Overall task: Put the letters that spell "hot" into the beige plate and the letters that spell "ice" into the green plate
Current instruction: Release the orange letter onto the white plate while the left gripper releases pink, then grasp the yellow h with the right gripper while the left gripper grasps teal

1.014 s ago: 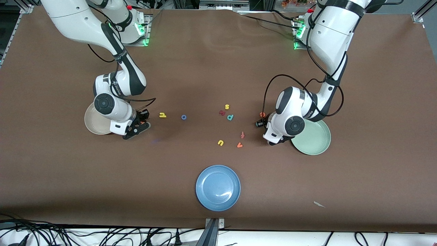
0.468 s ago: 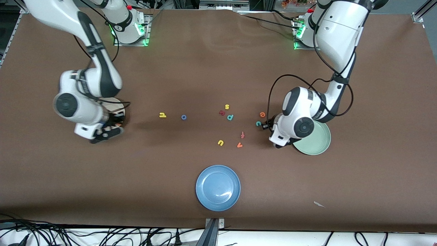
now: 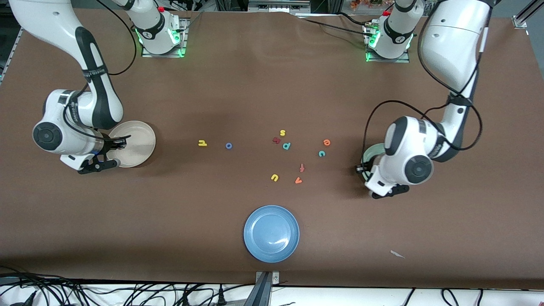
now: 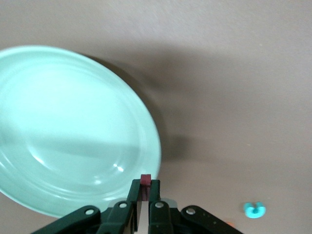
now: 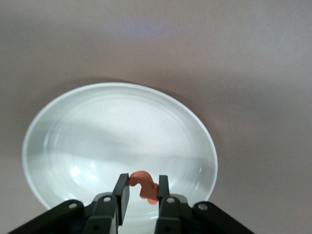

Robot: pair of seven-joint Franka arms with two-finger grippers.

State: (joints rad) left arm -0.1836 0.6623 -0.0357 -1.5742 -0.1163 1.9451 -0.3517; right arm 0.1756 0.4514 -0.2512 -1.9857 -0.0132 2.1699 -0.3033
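My right gripper (image 3: 120, 143) hangs over the beige plate (image 3: 138, 135), shut on the orange t (image 5: 146, 189); in the right wrist view the plate (image 5: 63, 141) lies below the gripper (image 5: 143, 184). Over the rim of the green plate (image 3: 369, 152), mostly hidden under the arm, my left gripper (image 3: 361, 169) is shut on the dark red i (image 4: 145, 180); the left wrist view has the plate (image 4: 58, 126) under the gripper (image 4: 145, 187). On the table lie the yellow h (image 3: 202, 143), blue o (image 3: 228, 145), orange e (image 3: 326, 142) and teal c (image 3: 321, 153), the c (image 4: 254, 209) also in the left wrist view.
A cluster of other letters lies mid-table: a yellow s (image 3: 282, 132), a dark red letter (image 3: 276, 140), a teal d/p shape (image 3: 287, 145), a red-orange f (image 3: 302, 167), a yellow u (image 3: 274, 177), an orange v (image 3: 298, 180). A blue plate (image 3: 271, 233) sits nearest the front camera.
The right arm has swung toward its end of the table, bringing its gripper over the beige plate. The left arm has drawn away from the e and c to the green plate.
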